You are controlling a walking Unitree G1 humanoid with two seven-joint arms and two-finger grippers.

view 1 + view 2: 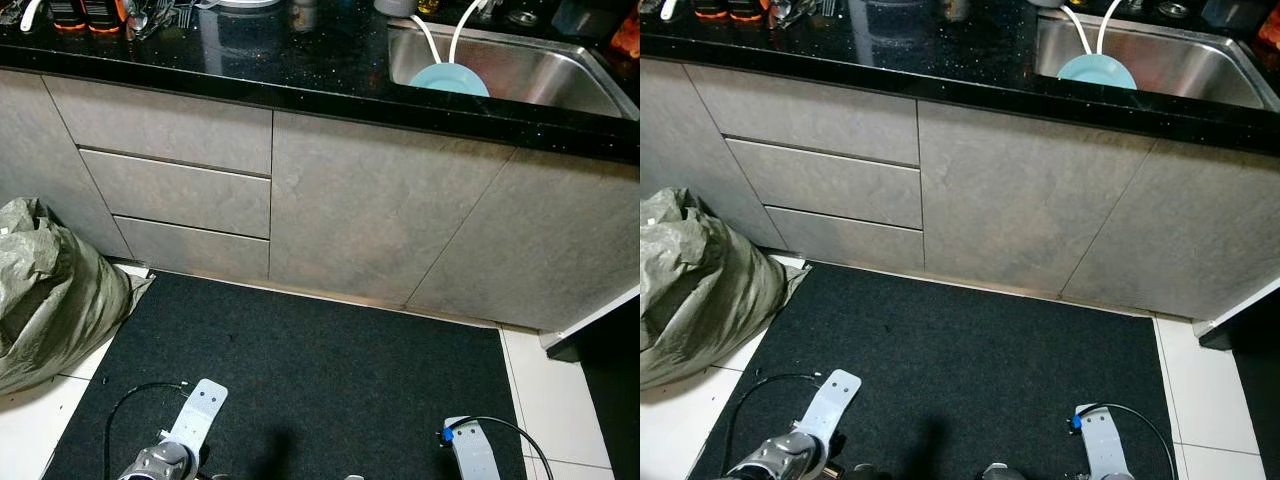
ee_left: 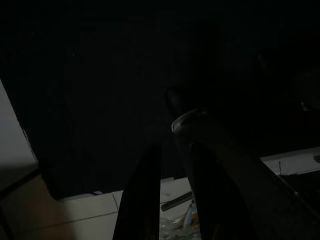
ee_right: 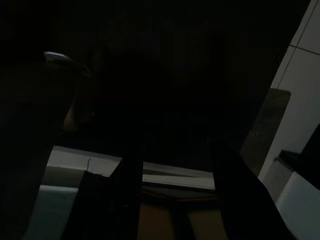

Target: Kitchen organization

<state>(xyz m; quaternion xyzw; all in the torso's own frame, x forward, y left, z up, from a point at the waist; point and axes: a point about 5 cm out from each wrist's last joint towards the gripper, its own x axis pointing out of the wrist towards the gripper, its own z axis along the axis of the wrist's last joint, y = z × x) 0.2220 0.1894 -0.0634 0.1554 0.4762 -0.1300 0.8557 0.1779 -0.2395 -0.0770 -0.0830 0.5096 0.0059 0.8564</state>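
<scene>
Task thing here is most likely the light-blue plate point(image 1: 449, 78), sitting tilted in the steel sink point(image 1: 560, 75), near its left end, with two white hoses point(image 1: 428, 38) dropping in just behind it. Nothing is touching it.

Black countertop point(image 1: 280, 55) runs left from the sink. At its far left: cutlery point(image 1: 160, 15) in a loose cluster and two orange-and-black items point(image 1: 85, 14), too cropped to identify. Grey cabinet doors point(image 1: 370, 210) and a stack of drawers point(image 1: 175, 190) sit below.

Both arms hang over the dark floor mat point(image 1: 300, 380). Left gripper point(image 2: 167, 200): fingers close together, a thin gap between them, nothing held. Right gripper point(image 3: 175, 195): fingers spread wide, empty. Both wrist views are very dark.

Risks, as I judge them:
- Plate leans on the sink wall. A clumsy one-sided pinch could slide it down and chip it on the steel.
- The hoses sit right behind it. A reach from above could snag them and drag the plate.
- Counter edge is between robot and sink. Raising the arms this close could clip the edge or the doors.
- Grey-green sack point(image 1: 50, 290) slumps on the floor to the left, partly over the mat corner. A sidestep toward the drawers could catch it.
- Loose cables point(image 1: 130, 400) by both wrists could hook on something.
</scene>
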